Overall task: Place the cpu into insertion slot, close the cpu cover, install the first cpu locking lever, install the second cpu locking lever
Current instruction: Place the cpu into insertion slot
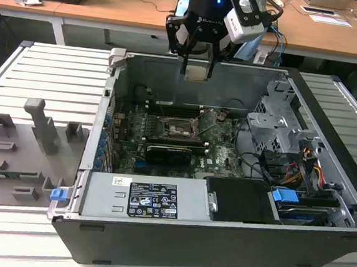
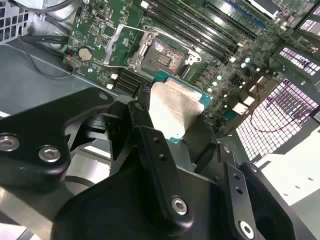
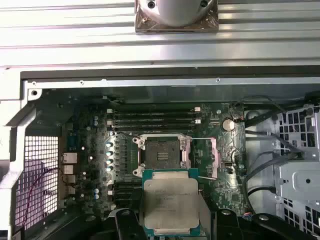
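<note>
My gripper (image 1: 197,65) hangs above the open computer case, over its far wall, shut on the cpu (image 1: 196,71). In both wrist views the cpu (image 3: 171,204) (image 2: 172,107) is a pale silvery square on a green carrier edge, pinched between the black fingers (image 2: 145,135). The insertion slot (image 3: 161,152) (image 2: 162,55) (image 1: 177,129) lies bare below it on the green board, its pin field exposed. Beside the slot the cpu cover (image 3: 215,157) (image 2: 111,49) stands flipped open. The cpu is well above the slot, not touching it.
Long black memory slots (image 3: 155,117) run beside the socket. A black expansion card (image 1: 173,153), a grey power supply (image 1: 151,200) and a metal drive cage (image 1: 279,127) with cables crowd the case. A grey parts fixture (image 1: 20,151) sits on the slatted table at the exterior view's left.
</note>
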Controlling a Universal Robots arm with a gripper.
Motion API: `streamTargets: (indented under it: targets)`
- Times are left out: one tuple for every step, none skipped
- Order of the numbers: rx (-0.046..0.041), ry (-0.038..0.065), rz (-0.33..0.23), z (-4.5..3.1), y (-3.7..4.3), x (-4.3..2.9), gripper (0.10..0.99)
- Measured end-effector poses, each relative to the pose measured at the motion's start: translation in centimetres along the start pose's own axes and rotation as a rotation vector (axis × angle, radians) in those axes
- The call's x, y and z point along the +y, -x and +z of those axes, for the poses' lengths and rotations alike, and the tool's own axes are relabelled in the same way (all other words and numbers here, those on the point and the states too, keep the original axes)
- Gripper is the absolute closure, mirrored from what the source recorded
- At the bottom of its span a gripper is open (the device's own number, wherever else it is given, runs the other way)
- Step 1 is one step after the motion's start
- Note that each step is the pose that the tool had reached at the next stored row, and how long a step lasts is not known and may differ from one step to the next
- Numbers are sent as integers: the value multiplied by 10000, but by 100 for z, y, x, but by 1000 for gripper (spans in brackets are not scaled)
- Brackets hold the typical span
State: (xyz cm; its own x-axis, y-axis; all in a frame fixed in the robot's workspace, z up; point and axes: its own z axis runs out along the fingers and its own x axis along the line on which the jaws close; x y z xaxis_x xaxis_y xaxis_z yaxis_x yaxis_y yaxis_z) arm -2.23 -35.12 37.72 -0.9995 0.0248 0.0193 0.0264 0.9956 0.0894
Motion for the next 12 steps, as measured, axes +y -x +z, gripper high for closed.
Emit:
streamTargets:
  targets:
    - [0,0,0,0,0,0,557]
    - [0,0,2,0,0,0,557]
    - [-3,0,49,0,0,0,557]
    - [-8,1,94,1,1,0,557]
    - [-14,3,161,1,0,0,557]
    - [-17,3,192,1,0,0,557]
    - [-20,4,225,1,0,0,557]
    - [-25,5,279,1,0,0,557]
    - [-27,4,311,1,0,0,557]
    - [-30,5,342,1,0,0,557]
    - [-36,6,404,2,0,0,557]
    - [-43,8,479,2,0,0,557]
